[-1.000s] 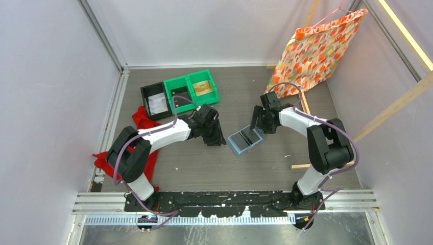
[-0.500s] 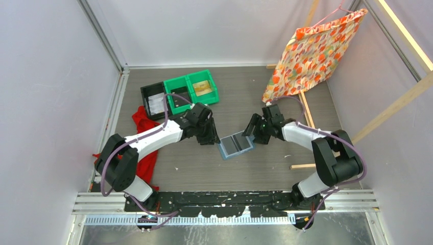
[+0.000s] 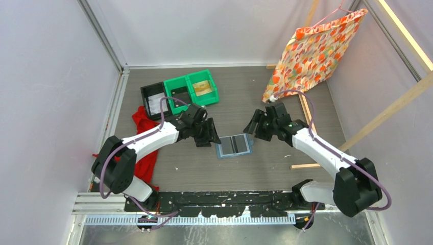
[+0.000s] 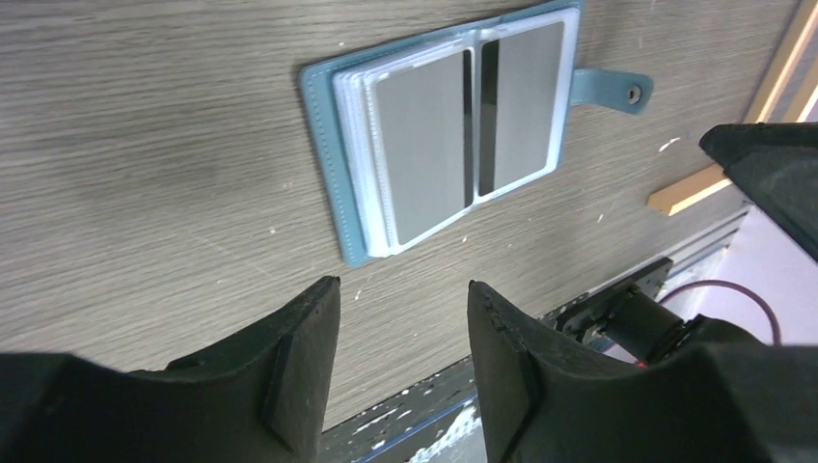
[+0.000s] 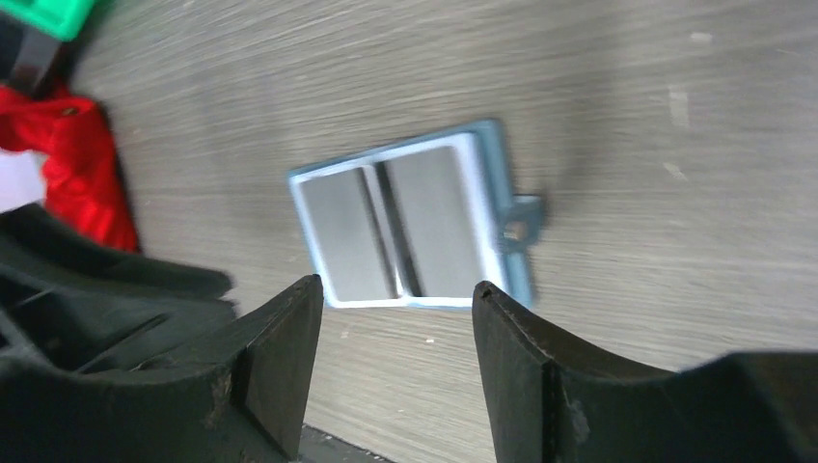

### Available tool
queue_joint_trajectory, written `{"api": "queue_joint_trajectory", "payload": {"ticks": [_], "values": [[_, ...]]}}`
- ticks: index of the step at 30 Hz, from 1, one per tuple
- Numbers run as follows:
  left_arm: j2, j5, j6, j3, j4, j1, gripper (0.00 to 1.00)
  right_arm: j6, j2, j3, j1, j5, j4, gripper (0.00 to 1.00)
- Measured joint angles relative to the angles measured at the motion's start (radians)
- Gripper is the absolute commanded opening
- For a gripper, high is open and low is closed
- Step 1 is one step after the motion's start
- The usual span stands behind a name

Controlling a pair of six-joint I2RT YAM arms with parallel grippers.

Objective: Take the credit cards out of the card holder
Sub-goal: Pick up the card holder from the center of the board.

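The light-blue card holder (image 3: 234, 146) lies open flat on the table between the two arms. Two grey credit cards sit in its clear sleeves, side by side, seen in the left wrist view (image 4: 421, 159) and the right wrist view (image 5: 439, 219). The holder's snap tab (image 4: 610, 88) sticks out on its right side. My left gripper (image 3: 210, 139) is open and empty, just left of the holder. My right gripper (image 3: 254, 127) is open and empty, just beyond the holder's upper right corner. Neither gripper touches the holder.
Two green bins (image 3: 193, 91) and a black tray (image 3: 153, 100) stand at the back left. A red cloth (image 3: 144, 122) lies under the left arm. A patterned orange bag (image 3: 311, 51) hangs at the back right on a wooden frame (image 3: 306, 109).
The holder has gone from held tilted above the table to lying flat and open, shifted left. The right gripper has let it go and drawn back. The left gripper has moved a little left.
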Motion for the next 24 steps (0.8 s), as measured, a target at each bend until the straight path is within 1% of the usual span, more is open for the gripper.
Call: {"api": "queue_joint_trajectory", "payload": {"ticks": [4, 6, 10, 13, 18, 24], "values": [[0.031, 0.043, -0.037, -0.019, 0.084, -0.001, 0.42, -0.011, 0.088, 0.075, 0.069, -0.050, 0.047, 0.58], [0.041, 0.064, -0.064, -0.043, 0.133, -0.001, 0.39, -0.008, 0.151, 0.079, 0.091, -0.092, 0.091, 0.57], [0.063, 0.095, -0.122, -0.100, 0.235, -0.001, 0.38, 0.017, 0.275, 0.074, 0.096, -0.179, 0.154, 0.56], [0.077, 0.106, -0.139, -0.113, 0.268, -0.001, 0.38, 0.043, 0.332, 0.062, 0.094, -0.228, 0.207, 0.55], [0.114, 0.120, -0.161, -0.114, 0.321, -0.001, 0.38, 0.078, 0.358, 0.029, 0.087, -0.273, 0.276, 0.55], [0.142, 0.120, -0.176, -0.114, 0.342, -0.001, 0.39, 0.099, 0.389, -0.014, 0.055, -0.296, 0.345, 0.54]]}}
